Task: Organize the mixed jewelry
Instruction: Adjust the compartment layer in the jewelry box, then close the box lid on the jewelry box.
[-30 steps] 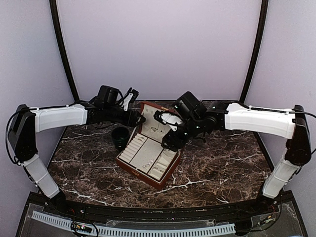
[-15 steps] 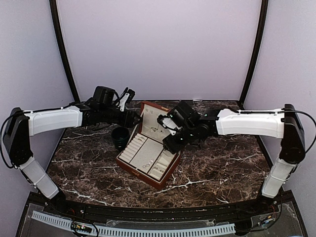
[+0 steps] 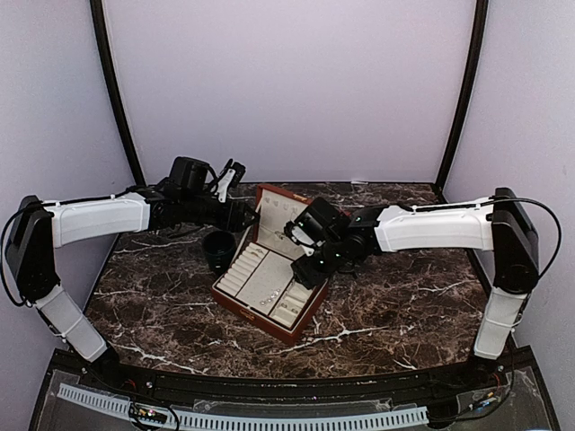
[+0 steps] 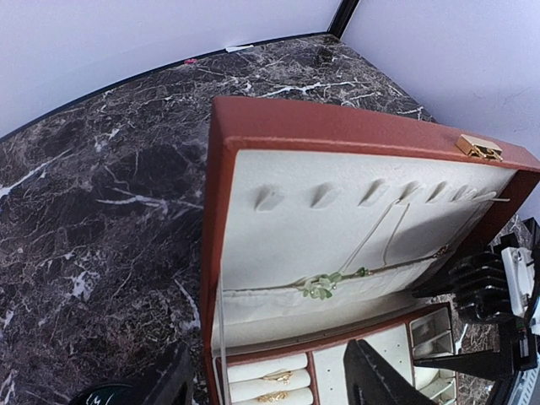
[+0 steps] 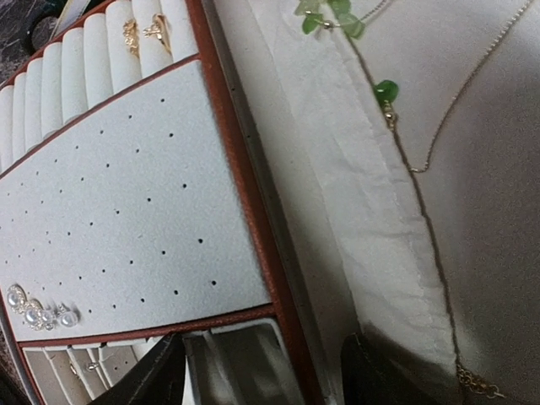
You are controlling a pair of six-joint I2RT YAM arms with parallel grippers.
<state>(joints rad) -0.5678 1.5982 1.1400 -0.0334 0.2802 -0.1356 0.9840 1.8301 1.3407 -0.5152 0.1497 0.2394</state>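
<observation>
Sinking lower over the open box [image 3: 260, 315], the right gripper [image 5: 261, 371] hangs spread and empty, like the left gripper [image 4: 270, 381], while rings [image 5: 143, 32], pearl studs [image 5: 38, 314] and a necklace [image 4: 321, 285] already sit inside; whether the cup [image 3: 218, 250] holds more, I cannot tell.

Both arms are the same build: the left arm [image 3: 99, 218] and right arm [image 3: 431, 229] carry smooth white shells on the long links and matte black housings at the joints and wrists. A thin black cable [image 3: 13, 247] loops outside the shoulder joint at the frame's left edge, with its twin at the right edge. In the wrist views the left gripper [image 4: 274, 381] and right gripper [image 5: 257, 375] show as pairs of plain dark, blunt fingers along the bottom edge; a black ribbed block [image 4: 481, 287] with a white bracket, lower right of the left wrist view, belongs to the right arm.
</observation>
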